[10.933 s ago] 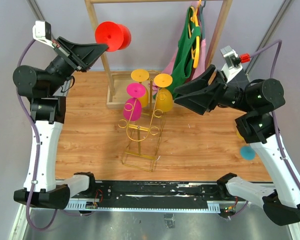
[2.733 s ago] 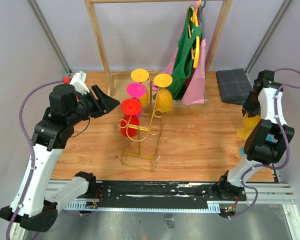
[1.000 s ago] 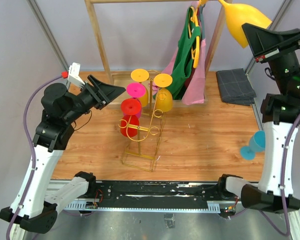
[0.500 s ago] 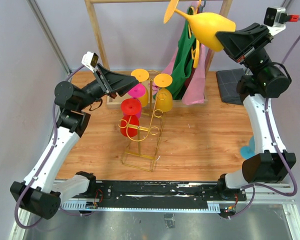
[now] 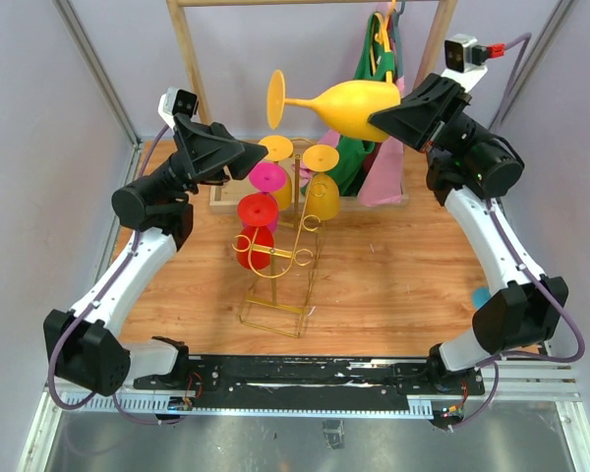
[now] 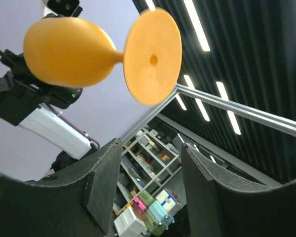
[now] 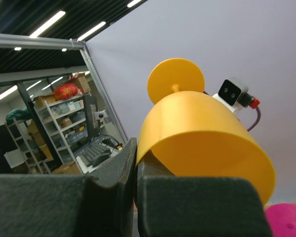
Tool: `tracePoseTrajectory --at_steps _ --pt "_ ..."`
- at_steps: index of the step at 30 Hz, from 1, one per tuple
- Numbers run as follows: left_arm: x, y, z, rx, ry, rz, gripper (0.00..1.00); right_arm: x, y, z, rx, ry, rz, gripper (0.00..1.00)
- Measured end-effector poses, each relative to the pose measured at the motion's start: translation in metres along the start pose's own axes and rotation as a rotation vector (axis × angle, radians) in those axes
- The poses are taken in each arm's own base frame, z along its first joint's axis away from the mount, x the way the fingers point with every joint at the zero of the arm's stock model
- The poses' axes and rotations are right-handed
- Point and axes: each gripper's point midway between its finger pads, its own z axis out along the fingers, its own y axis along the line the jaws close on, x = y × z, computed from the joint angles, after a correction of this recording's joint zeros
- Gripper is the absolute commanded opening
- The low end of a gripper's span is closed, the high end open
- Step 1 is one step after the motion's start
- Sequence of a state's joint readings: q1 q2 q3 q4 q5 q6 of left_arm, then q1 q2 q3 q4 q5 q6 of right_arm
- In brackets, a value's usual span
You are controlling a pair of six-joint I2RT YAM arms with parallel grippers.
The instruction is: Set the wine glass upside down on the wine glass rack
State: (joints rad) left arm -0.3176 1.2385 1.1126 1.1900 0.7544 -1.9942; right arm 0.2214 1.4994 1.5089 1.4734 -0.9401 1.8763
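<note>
Half a second on, the right arm has swung the glass (image 5: pixel 344 101) down and leftward from beside the top bar of the rail (image 5: pixel 192 88). It now lies on its side in the air, well above the rack (image 5: pixel 275 258), with its foot pointing left. The left arm's tip has barely shifted.

The right end effector (image 5: pixel 393 116) is clenched on the bowl's rim, and its wrist view shows the fingers (image 7: pixel 113 182) pinching the wall there. That grip leaves stem and foot bare, probably because those are the parts a loop arm must catch. The left end effector (image 5: pixel 248 157) is released and empty. It is aimed up at the foot but still apart from it, perhaps ready to take the stem for a hand-over.

The glass still needs tipping bowl-down before it can hang.

Room is tight behind, with the rail's right post and the clothes (image 5: pixel 359 147) close to the right end effector. Yellow, pink and red hung glasses (image 5: pixel 265 179) fill the rack's rear arms and most of the left ones. The nearer loops on the right side look free, so approaching from above and from the near side of the desk (image 5: pixel 393 265) seems clearest. The glass foot could clip the hung ones on the way down.
</note>
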Motion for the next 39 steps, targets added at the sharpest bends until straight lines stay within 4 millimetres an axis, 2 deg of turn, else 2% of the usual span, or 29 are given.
tracePoseTrajectory --at_steps 6,12,15,20,25,27,32,34,37,39 --pt "0.005 -0.014 -0.004 0.111 0.03 0.029 0.56 0.023 0.008 0.016 -0.067 0.075 0.02 0.01" --pt "0.012 -0.03 -0.008 0.203 0.045 0.099 0.55 0.031 0.002 0.021 -0.084 0.089 0.041 0.01" --pt "0.009 -0.031 -0.008 0.212 0.033 0.098 0.55 0.035 -0.002 0.023 -0.09 0.091 0.057 0.01" --pt "0.005 -0.029 -0.007 0.214 0.018 0.091 0.54 0.046 0.002 0.03 -0.118 0.109 0.076 0.01" --pt "0.003 -0.027 -0.008 0.216 0.003 0.084 0.43 0.052 0.006 0.034 -0.135 0.12 0.078 0.01" --pt "0.002 -0.026 -0.009 0.216 -0.004 0.08 0.34 0.052 0.005 0.034 -0.135 0.121 0.076 0.01" --pt "0.001 -0.028 -0.009 0.223 -0.013 0.08 0.32 0.054 0.002 0.033 -0.128 0.123 0.077 0.01" --pt "0.0 -0.028 -0.008 0.224 -0.015 0.08 0.24 0.056 0.0 0.031 -0.122 0.123 0.083 0.01" --pt "0.001 -0.028 -0.008 0.221 -0.013 0.079 0.05 0.056 -0.002 0.031 -0.118 0.121 0.088 0.01" --pt "0.001 -0.028 -0.008 0.222 -0.013 0.079 0.0 0.057 -0.002 0.031 -0.121 0.122 0.085 0.01"
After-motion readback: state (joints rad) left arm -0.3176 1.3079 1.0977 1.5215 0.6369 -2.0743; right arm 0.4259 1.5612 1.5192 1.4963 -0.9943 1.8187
